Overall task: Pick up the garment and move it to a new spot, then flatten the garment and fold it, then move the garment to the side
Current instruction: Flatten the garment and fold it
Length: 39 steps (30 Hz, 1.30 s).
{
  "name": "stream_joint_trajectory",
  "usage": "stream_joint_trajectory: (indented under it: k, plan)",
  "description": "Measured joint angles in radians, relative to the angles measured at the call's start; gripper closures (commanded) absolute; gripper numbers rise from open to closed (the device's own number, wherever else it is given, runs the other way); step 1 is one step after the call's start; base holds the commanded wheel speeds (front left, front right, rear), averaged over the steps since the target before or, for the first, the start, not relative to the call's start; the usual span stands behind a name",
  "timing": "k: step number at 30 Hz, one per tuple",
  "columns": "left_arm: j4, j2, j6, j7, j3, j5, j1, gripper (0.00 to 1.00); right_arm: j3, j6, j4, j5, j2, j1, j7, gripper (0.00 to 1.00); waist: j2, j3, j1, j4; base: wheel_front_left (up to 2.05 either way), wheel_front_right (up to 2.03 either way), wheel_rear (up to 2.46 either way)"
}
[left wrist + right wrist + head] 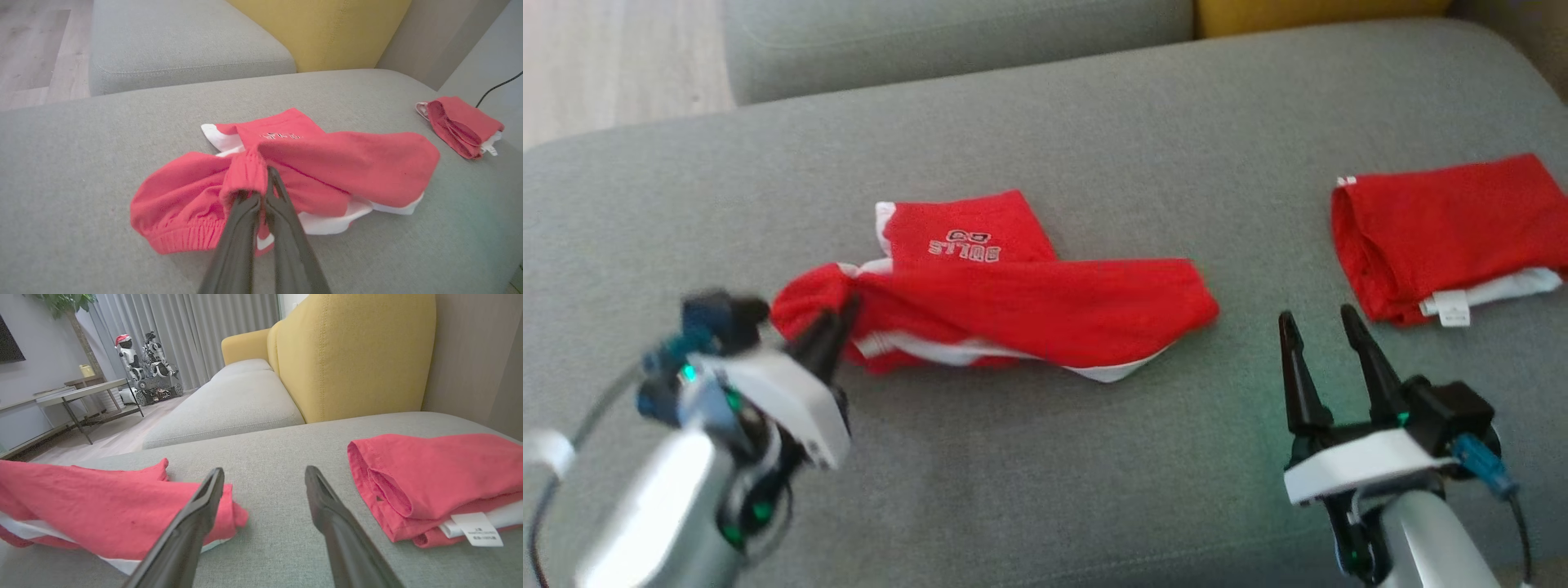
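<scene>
A red garment (1013, 306) with white trim and upside-down lettering lies crumpled in the middle of the grey cushion (1045, 457). My left gripper (837, 322) is shut on a bunched fold at the garment's left end. In the left wrist view the fingers (267, 196) pinch that red elastic fold of the garment (339, 163). My right gripper (1319, 322) stands open over bare cushion, to the right of the garment and apart from it. In the right wrist view the garment (102, 506) lies at the left, behind my gripper's left finger (204, 506).
A second red garment (1445, 233), folded with a white label, lies at the cushion's right (433, 477). A yellow backrest (351, 351) and another grey seat (229, 404) lie beyond. A side table (77, 392) and floor (613, 57) are at the far left.
</scene>
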Motion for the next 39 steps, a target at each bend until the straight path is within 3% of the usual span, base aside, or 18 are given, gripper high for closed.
stream_joint_trajectory:
  k: [8,19,20,23,24,25,39]
  plan:
    - [0.165,0.022,0.007,0.024,0.027,0.015,-0.169,1.00,0.030,0.000,-0.002,0.004,0.000,-0.048,0.000,0.00,0.0000,0.060,0.0000,-0.046,0.00,0.00,0.00]
    - [0.431,0.022,-0.040,-0.022,0.012,0.048,-0.272,1.00,0.044,0.000,-0.001,0.004,-0.001,-0.080,0.000,0.00,0.0000,0.116,0.0001,-0.064,0.00,0.00,0.00]
    - [0.451,0.021,-0.046,-0.029,0.009,0.048,-0.277,0.97,0.044,0.000,-0.001,0.004,-0.001,-0.080,0.000,0.00,0.0000,0.118,0.0000,-0.064,0.00,0.00,0.00]
    - [0.503,0.017,-0.067,-0.049,-0.016,0.053,-0.290,0.56,0.049,0.000,0.002,0.004,-0.001,-0.080,0.000,0.00,0.0000,0.122,0.0000,-0.059,0.00,0.00,0.00]
    - [0.517,0.015,-0.075,-0.052,-0.022,0.052,-0.291,0.09,0.050,0.000,0.003,0.004,-0.001,-0.080,0.000,0.00,0.0000,0.123,0.0000,-0.056,0.00,0.00,0.00]
    - [0.531,0.012,-0.081,-0.059,-0.024,0.052,-0.292,0.00,0.051,0.000,0.005,0.004,-0.001,-0.080,0.000,0.00,0.0000,0.123,0.0000,-0.054,0.00,0.00,0.00]
    - [0.544,-0.034,-0.098,-0.162,-0.068,0.007,-0.321,0.00,0.044,0.000,0.030,-0.006,-0.001,-0.078,0.000,0.00,0.0000,0.078,0.0000,0.012,0.00,0.00,0.00]
